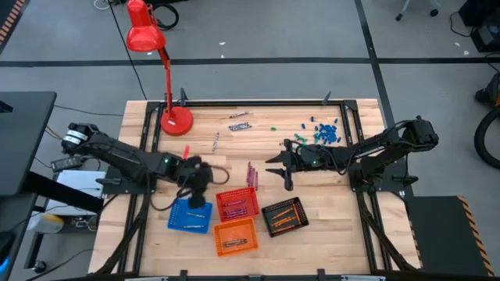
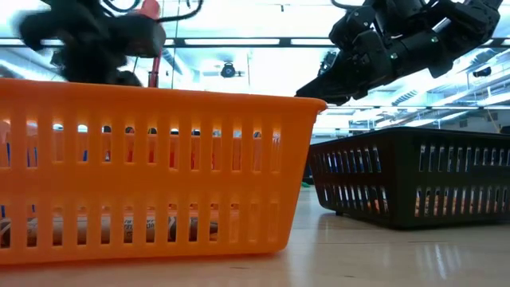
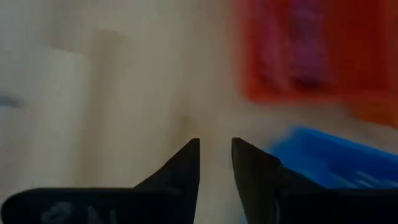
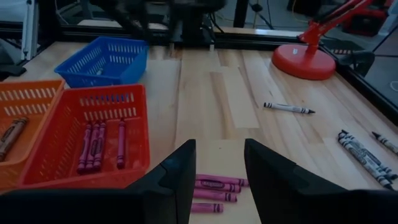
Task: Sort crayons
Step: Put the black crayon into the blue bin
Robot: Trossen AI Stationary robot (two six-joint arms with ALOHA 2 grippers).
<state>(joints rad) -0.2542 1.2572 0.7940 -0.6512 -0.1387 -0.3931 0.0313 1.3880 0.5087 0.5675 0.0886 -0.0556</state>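
Both hands part-open, empty: left hand (image 1: 197,204) over blue tray (image 1: 190,216).

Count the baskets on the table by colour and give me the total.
Blue basket: 1
Red basket: 1
Orange basket: 1
Black basket: 1
Total: 4
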